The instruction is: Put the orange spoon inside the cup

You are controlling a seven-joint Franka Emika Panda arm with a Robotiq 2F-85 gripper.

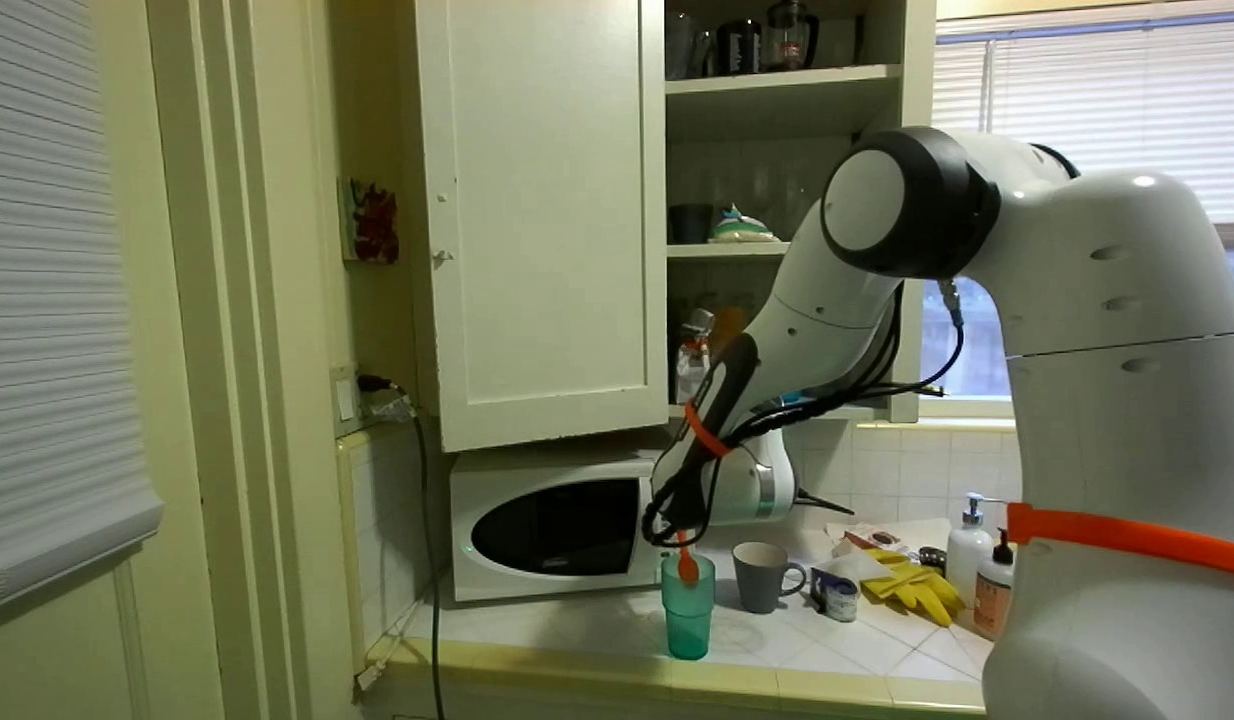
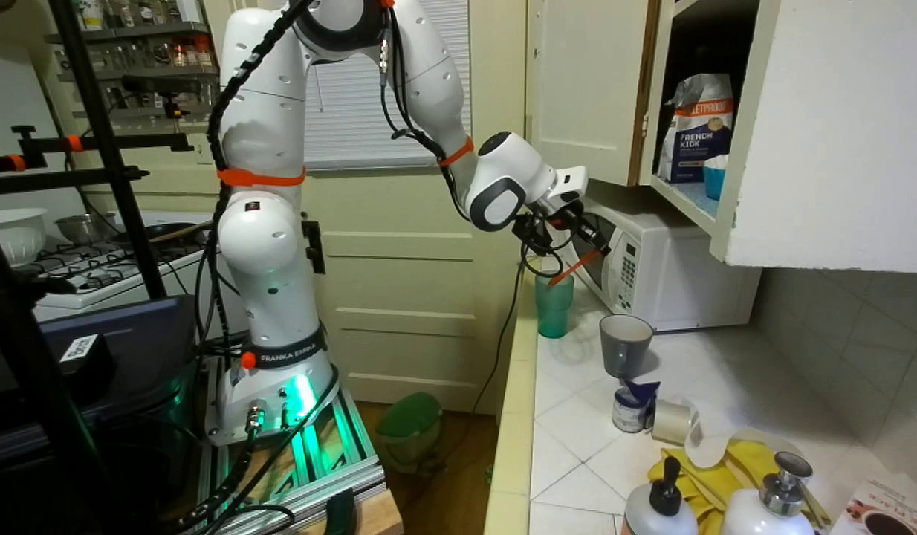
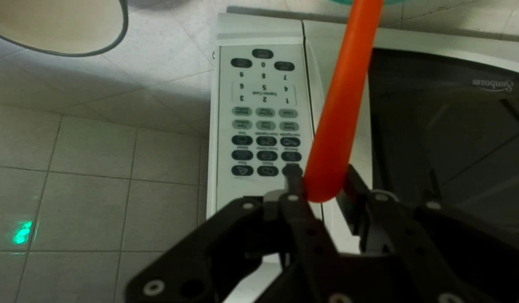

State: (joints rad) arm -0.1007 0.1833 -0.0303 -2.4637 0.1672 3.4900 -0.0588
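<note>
Orange spoon (image 3: pixel 345 101) in the hand (image 3: pixel 323 176), lower end at the cup (image 1: pixel 689 620)

The hand is narrowed on the orange spoon, its two fingertips holding the end of the handle. From the fingertips the spoon slants down to the cup, and in both exterior views its lower end overlaps the cup's rim – whether the bowl lies inside the mouth or just clear of it cannot be told.

The cup, a teal tumbler, stands upright on the worktop (image 2: pixel 570 446), near the yellow front edge (image 2: pixel 516 431). In the wrist view a thin arc of its rim shows at the top margin, on both sides of the spoon.

The microwave (image 2: pixel 689 275) stands on the worktop near the cup. Its control panel (image 3: pixel 263 120) appears in the wrist view with the legends inverted. A grey mug (image 2: pixel 626 349) stands upright beside the cup, apart from it.

Farther along the worktop, past the mug, are a small labelled container (image 2: pixel 629 412), yellow gloves (image 1: pixel 912 590) and a white pump bottle (image 1: pixel 969 560).

The arm (image 1: pixel 1117 430) carries orange bands; in an exterior view the fingers (image 2: pixel 594 238) point obliquely downward.
</note>
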